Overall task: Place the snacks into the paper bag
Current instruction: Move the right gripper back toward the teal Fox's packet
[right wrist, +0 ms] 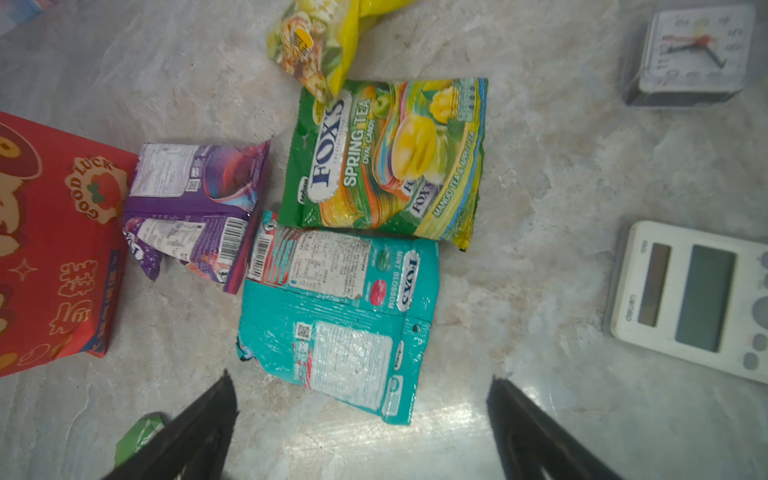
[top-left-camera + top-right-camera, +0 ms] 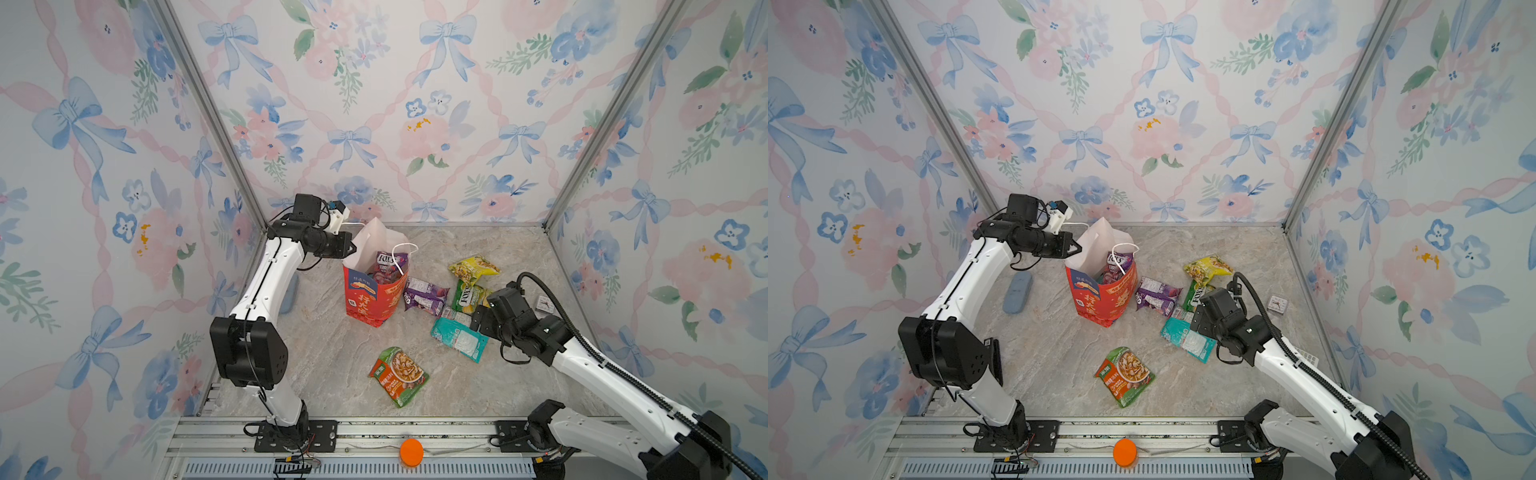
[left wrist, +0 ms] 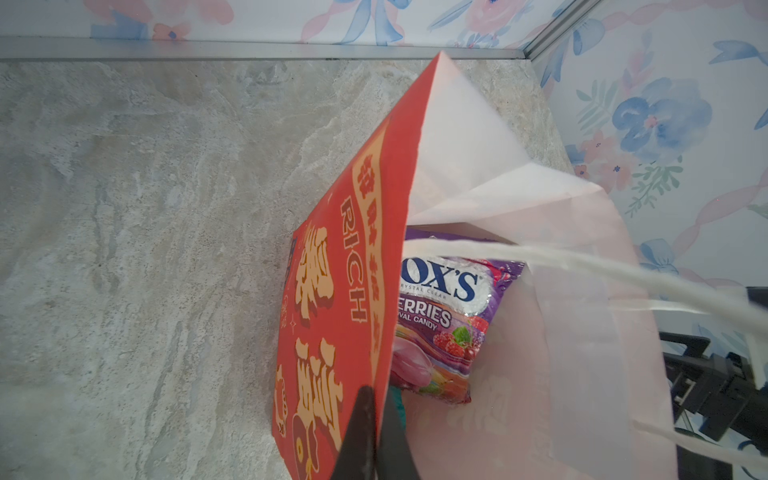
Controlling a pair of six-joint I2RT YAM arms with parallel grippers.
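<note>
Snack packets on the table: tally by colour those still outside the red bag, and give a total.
Yellow packet: 1
Green packet: 1
Purple packet: 1
Teal packet: 1
Green-and-orange packet: 1
Total outside the paper bag: 5
The purple and teal ones each look like a single creased packet lying back-up.

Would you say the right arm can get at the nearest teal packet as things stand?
Probably yes: the right gripper hangs open right by the teal packet, which lies uncovered on the table.
</note>
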